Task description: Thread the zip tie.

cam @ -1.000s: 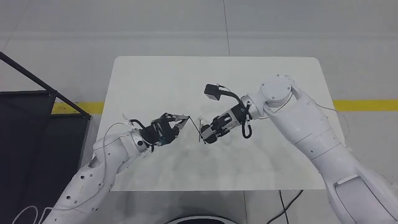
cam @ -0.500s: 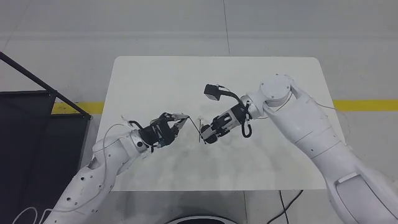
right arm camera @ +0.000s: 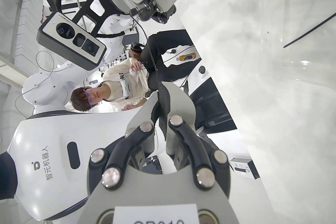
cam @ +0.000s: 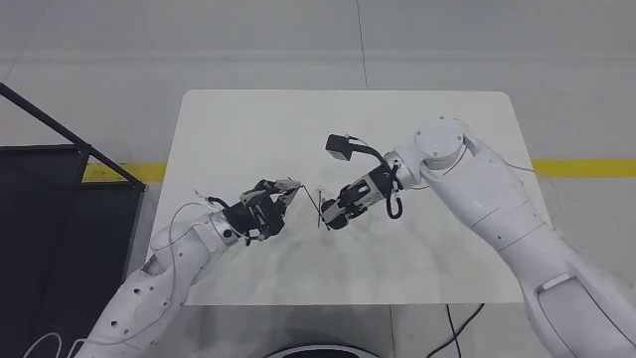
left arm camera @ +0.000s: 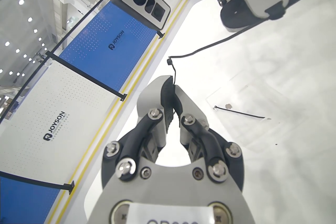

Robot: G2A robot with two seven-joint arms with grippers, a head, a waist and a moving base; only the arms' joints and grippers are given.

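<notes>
my left jaws are pinched shut on one end of the zip tie (left arm camera: 168, 61), a thin black strand. from them it rises a short way to a small dark head, bends, and runs through the air above the white surface (cam: 437, 139) to my right jaws, closed on its other part. a second black tie (left arm camera: 239, 112) lies flat on a clear sheet (left arm camera: 244, 128), well apart from both.
</notes>
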